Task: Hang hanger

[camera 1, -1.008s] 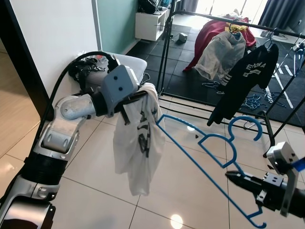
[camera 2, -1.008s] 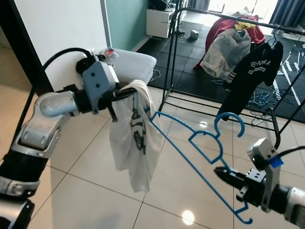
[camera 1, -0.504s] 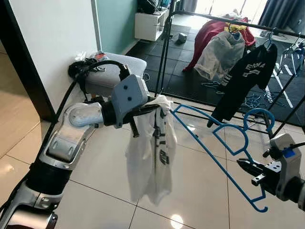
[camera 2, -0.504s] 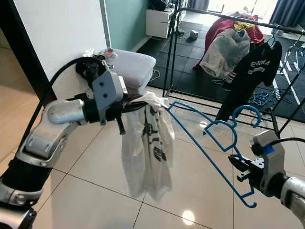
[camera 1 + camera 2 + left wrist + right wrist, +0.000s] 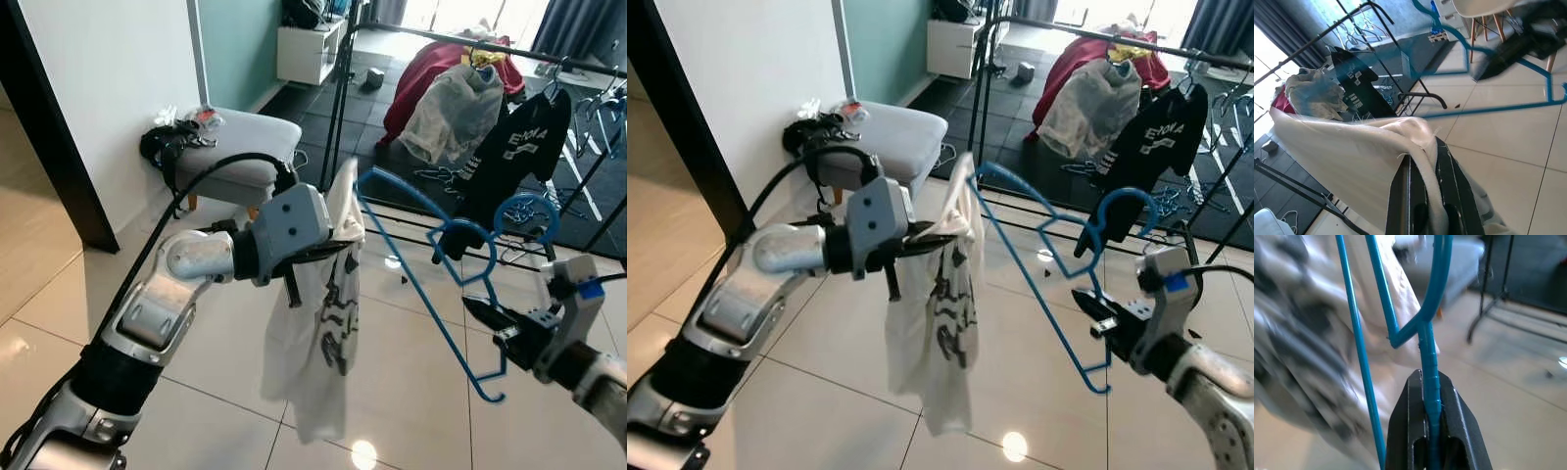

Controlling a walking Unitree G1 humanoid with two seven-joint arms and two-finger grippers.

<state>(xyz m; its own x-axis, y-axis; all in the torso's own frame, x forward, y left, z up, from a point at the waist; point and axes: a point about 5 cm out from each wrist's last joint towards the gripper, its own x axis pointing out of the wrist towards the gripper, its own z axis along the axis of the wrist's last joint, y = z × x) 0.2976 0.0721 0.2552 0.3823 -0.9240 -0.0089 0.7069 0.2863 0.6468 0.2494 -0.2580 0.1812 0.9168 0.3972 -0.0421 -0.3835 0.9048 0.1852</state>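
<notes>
A white T-shirt (image 5: 318,343) with black print hangs from my left gripper (image 5: 338,251), which is shut on its upper hem; the cloth runs between the fingers (image 5: 1447,196) in the left wrist view. My right gripper (image 5: 478,311) is shut on a blue wire hanger (image 5: 1429,357), on the near shoulder, just below the hook's neck. The hanger (image 5: 417,290) slants up to the left, and its far shoulder end touches the shirt's raised top edge (image 5: 346,186). Its hook (image 5: 526,200) points toward the black clothes rack (image 5: 339,98).
The rack stands ahead with a black T-shirt (image 5: 500,162), a grey garment (image 5: 451,93) and a red one (image 5: 416,64) on it. Spare hangers (image 5: 524,208) lie on the dark mat below. A grey stool (image 5: 235,147) stands by the white wall on the left.
My left gripper has carried the shirt right and down. The right gripper has risen and swung the hanger steeper, bringing its far end up to the shirt's top.
</notes>
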